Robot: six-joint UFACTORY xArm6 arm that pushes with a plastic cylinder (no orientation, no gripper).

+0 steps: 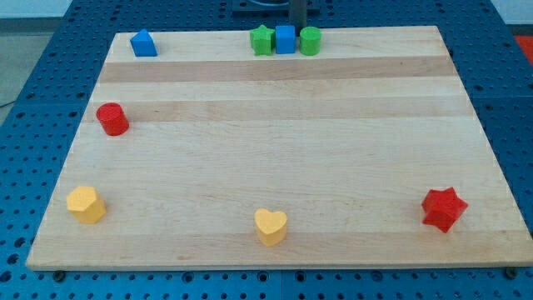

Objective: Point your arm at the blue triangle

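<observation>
The desk (275,150) is mostly bare through its middle, leaving free travel. The blue triangle (143,43) sits at eleven o'clock near the far edge, clear of its neighbours. The rod descends at twelve o'clock behind the blue cube (286,38); its tip is hidden, and the rod is the arm's end effector.

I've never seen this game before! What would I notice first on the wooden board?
Probably the row of three blocks close together at the view's top: a green star, a blue cube and a green cylinder, with my tip just behind them. Then the bright red star alone at the bottom right, and the blue triangle at the top left.
</observation>
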